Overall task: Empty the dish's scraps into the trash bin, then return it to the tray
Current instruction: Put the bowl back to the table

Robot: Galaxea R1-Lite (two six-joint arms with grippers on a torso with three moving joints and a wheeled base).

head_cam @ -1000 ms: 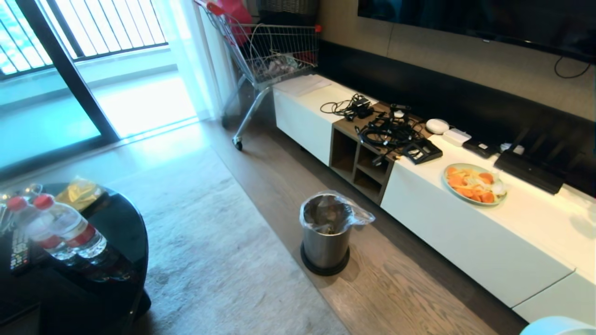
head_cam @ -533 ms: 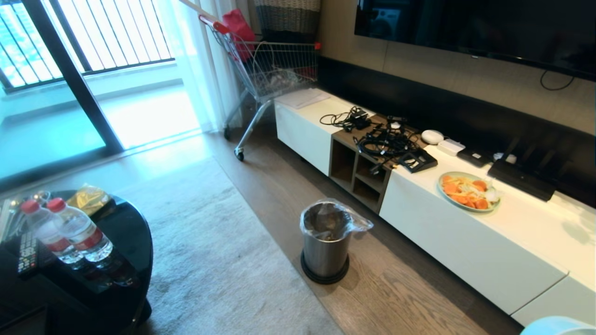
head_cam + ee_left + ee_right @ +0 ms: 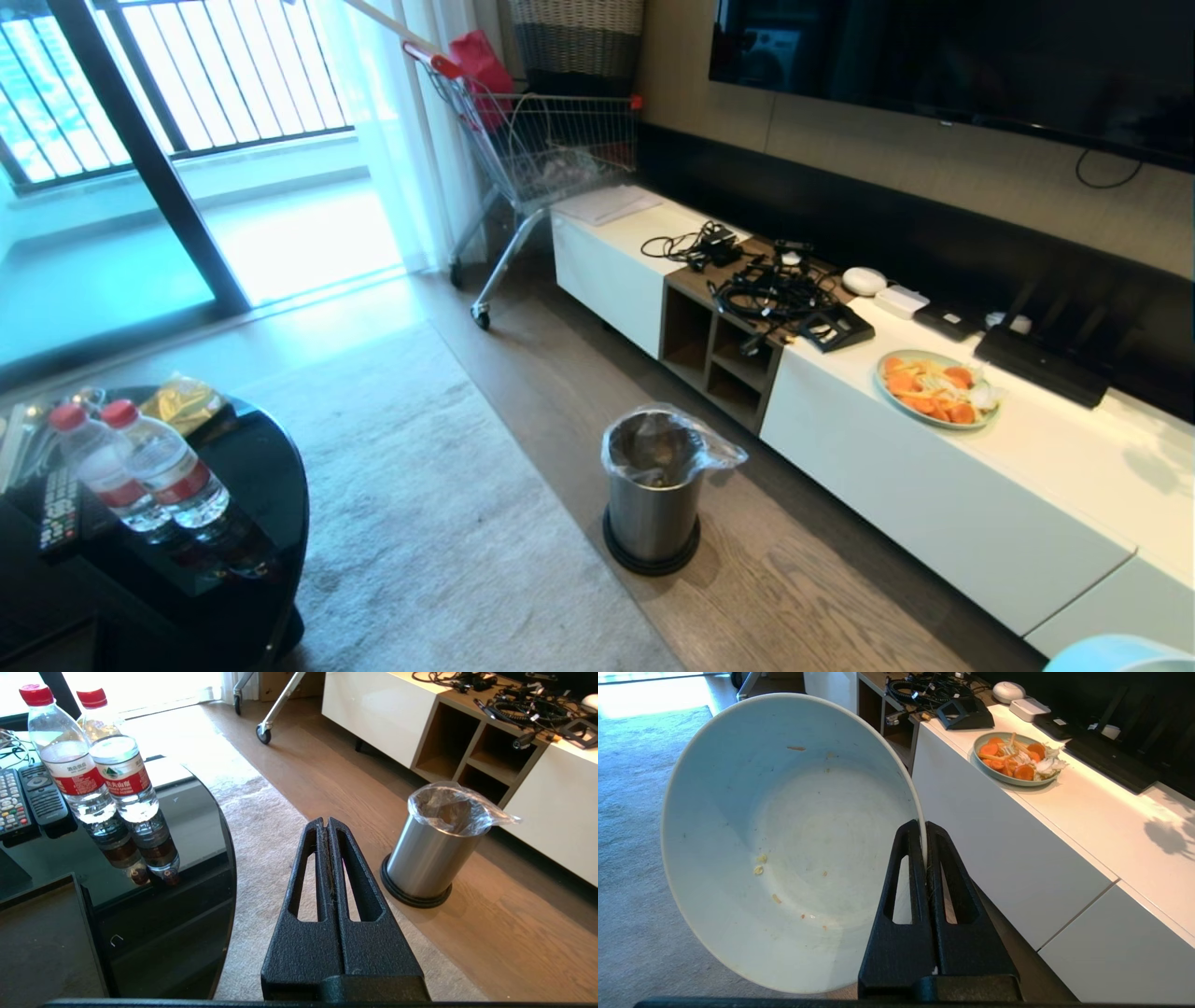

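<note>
Scraps dumped, the right end effector pinches the nearly clean dish; next, carry it trayward, trash bin at six o'clock.

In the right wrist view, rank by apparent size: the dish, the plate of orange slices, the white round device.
1. dish, though nearness to the camera inflates it
2. plate of orange slices
3. white round device

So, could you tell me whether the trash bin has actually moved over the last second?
No. The trash bin keeps its spot beside the open shelf of the white cabinet; the whole view shifted together, so the camera moved.
</note>
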